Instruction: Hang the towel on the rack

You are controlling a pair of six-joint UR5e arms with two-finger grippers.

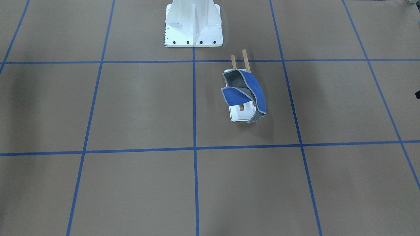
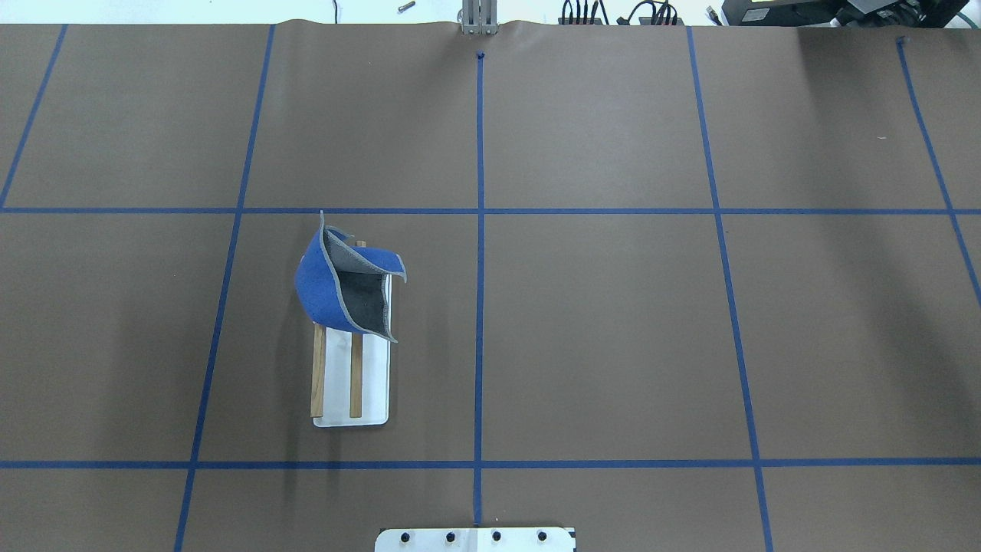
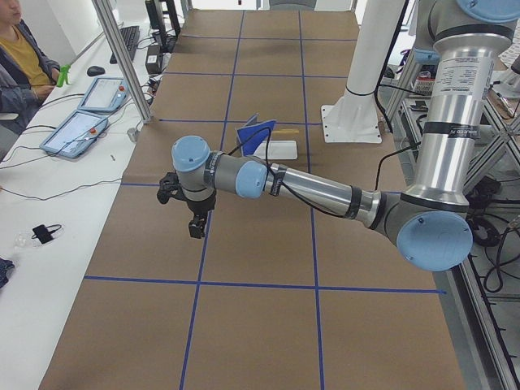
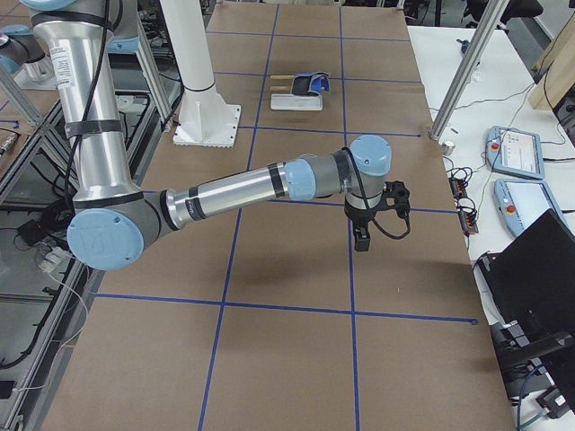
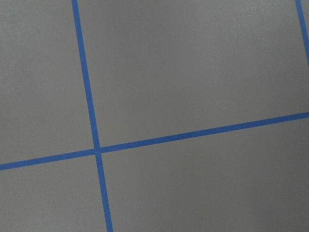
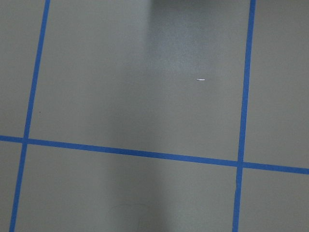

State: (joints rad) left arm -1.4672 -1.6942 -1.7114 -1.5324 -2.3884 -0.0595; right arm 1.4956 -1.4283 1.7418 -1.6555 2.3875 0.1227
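The towel (image 2: 316,285), blue outside and dark grey inside, lies draped and folded over one end of the rack's two wooden dowels (image 2: 355,376). The rack's white base (image 2: 371,383) stands left of the table's centre line. Both also show in the front-facing view: towel (image 1: 253,86), rack (image 1: 237,114). Neither gripper touches them. My left gripper (image 3: 195,226) hangs over bare table far from the rack (image 3: 283,150); I cannot tell whether it is open. My right gripper (image 4: 362,241) hangs over the opposite table end, far from the towel (image 4: 312,83); its state is also unclear. Both wrist views show only table and tape lines.
The white bolted pedestal (image 1: 193,29) stands at the robot's side of the table (image 2: 475,540). Blue tape lines grid the brown surface. Teach pendants (image 3: 77,130) (image 4: 517,148), cables and a seated operator (image 3: 20,57) are at the side bench.
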